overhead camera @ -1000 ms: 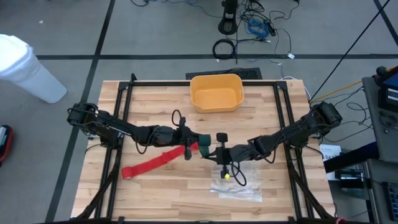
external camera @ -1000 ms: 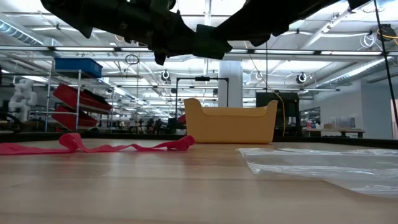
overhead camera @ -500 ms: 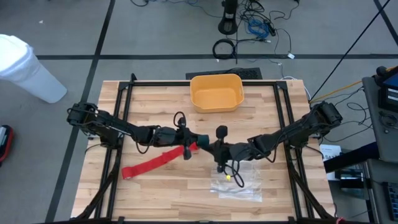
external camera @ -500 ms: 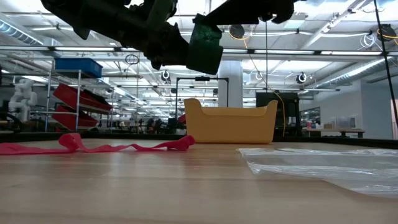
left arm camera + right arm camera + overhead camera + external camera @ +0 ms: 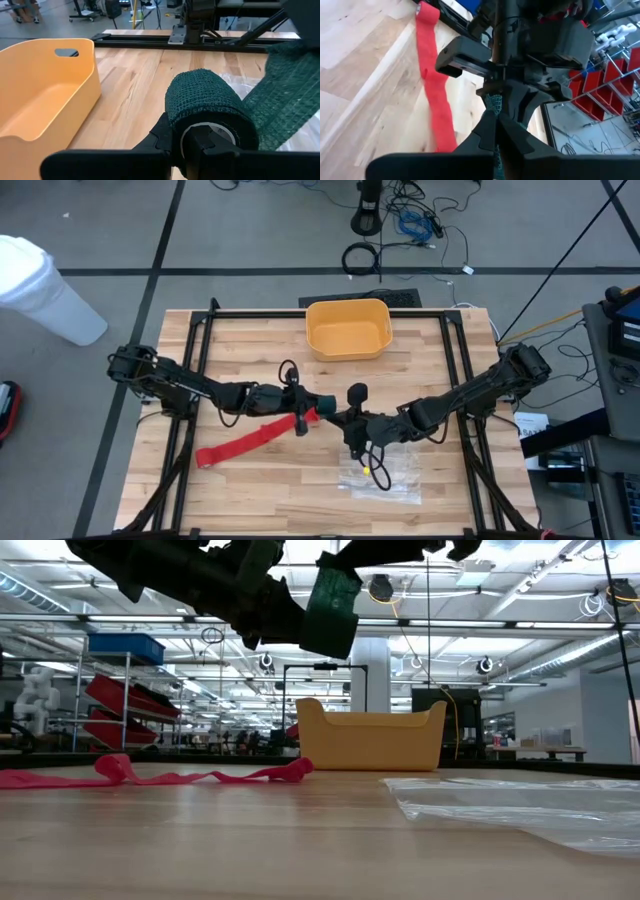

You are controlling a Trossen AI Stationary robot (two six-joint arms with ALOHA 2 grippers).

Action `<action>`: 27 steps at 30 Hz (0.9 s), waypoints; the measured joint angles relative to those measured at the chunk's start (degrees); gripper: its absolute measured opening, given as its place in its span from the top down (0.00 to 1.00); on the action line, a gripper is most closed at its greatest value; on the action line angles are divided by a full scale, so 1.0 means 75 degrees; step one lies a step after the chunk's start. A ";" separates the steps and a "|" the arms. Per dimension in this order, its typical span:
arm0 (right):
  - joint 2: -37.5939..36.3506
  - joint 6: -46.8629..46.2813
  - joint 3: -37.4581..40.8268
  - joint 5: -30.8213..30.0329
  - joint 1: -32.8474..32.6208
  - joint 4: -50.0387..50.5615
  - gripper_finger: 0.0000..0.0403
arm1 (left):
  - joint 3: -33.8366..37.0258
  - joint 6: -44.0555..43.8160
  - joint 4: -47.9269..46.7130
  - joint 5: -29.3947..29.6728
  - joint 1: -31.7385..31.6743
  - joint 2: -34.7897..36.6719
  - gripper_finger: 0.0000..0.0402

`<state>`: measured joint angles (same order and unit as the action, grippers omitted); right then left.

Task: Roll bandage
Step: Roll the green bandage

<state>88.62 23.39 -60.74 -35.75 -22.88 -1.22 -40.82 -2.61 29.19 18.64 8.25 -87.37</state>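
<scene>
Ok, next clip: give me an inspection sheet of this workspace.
Surface: wooden table, black frame rails along its edges.
Job's things: red bandage lying flat; green roll with a loose tail, held up between both grippers.
Clutter: yellow bin, plastic bag.
Grippers: left gripper shut on the green roll; right gripper shut on its tail.
Cables: loops on the floor behind the table.
Surroundings: white bin, red shelves.

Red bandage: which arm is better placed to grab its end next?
Left, likely. The left gripper sits right over the red bandage end, and the strip trails along its side. The right gripper is just beyond, nearer the plastic bag. Both are occupied with green wrap.
</scene>
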 joint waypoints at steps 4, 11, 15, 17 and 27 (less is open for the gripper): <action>0.0000 -0.0111 -0.0182 -0.0019 -0.0051 0.0300 1.00 | 0.0000 0.0038 0.0009 0.0073 0.0000 0.0002 0.96; 0.0000 -0.0716 -0.0253 0.0330 -0.0051 0.0729 1.00 | 0.0000 0.0093 -0.0015 0.0346 -0.0003 0.0003 0.95; 0.0000 -0.1319 -0.0253 0.1398 -0.0042 0.0806 1.00 | 0.0000 0.0254 0.0006 0.0680 -0.0018 0.0003 0.96; 0.0000 -0.1588 -0.0253 0.1681 -0.0045 0.0820 1.00 | 0.0000 0.0251 0.0033 0.0655 -0.0035 0.0001 0.96; 0.0000 -0.1742 -0.0264 0.1024 0.0121 0.1300 1.00 | 0.0009 0.0245 -0.0036 0.0620 -0.0064 -0.0006 0.96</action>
<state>88.62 10.33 -62.72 -28.08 -21.97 8.53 -40.75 -0.78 28.92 23.29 7.77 -87.42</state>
